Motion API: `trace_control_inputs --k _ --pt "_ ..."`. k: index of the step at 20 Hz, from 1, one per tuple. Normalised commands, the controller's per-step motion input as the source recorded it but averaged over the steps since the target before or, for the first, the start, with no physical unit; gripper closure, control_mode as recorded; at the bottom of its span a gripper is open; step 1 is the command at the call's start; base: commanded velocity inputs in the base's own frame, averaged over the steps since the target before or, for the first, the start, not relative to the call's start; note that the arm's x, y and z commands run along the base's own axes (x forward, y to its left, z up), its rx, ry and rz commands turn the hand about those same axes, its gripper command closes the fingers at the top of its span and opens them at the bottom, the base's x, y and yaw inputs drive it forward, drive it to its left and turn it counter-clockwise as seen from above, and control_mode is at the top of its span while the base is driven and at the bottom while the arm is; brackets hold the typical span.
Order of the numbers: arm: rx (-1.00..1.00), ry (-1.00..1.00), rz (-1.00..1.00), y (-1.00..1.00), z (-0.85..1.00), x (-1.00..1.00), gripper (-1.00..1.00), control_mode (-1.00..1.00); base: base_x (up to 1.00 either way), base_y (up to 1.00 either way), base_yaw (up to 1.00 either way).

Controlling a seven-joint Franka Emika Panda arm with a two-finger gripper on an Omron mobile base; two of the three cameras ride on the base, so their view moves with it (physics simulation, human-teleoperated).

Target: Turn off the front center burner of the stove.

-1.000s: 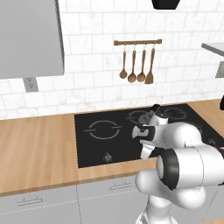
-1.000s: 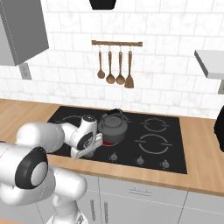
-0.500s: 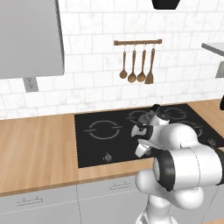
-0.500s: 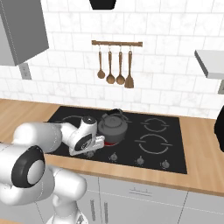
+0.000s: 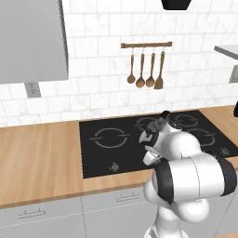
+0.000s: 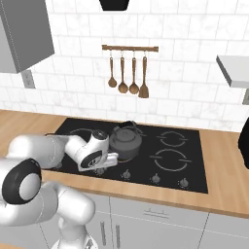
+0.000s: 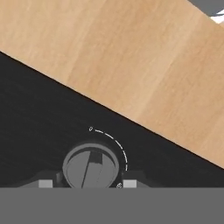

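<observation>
The hand (image 6: 99, 168) has come down a little in the last second and now sits low over the front edge of the stove (image 5: 102, 158), at the row of small knobs. In the hand view a round grey knob (image 7: 90, 168) stands right between the two fingertips (image 7: 129, 183), one tip on each side. The tips do not appear to touch it, so I judge that the hand is open around the knob.

The front center burner (image 6: 129, 159) is just behind the hand, seen from the right base view. A grey kettle (image 6: 125, 141) stands on it, and no red rim shows under the kettle, so the burner looks to be off. The wooden countertop (image 7: 131, 65) runs just in front of the knob.

This small descent means that the reaching is done. What the task now needs is for the hand to move away, as the mark on the knob already points to the 0 at the end of the thin white arc. If the grip is too light, the fingers may slip around the knob.
</observation>
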Motion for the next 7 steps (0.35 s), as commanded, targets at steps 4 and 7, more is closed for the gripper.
trace_control_inputs --k 4,7 --pt "0.0 0.09 -0.41 0.0 -0.11 -0.18 1.0 -1.0 0.0 0.0 0.0" --pt "0.0 0.07 -0.4 0.0 -0.12 -0.19 1.0 -1.0 0.0 0.0 0.0"
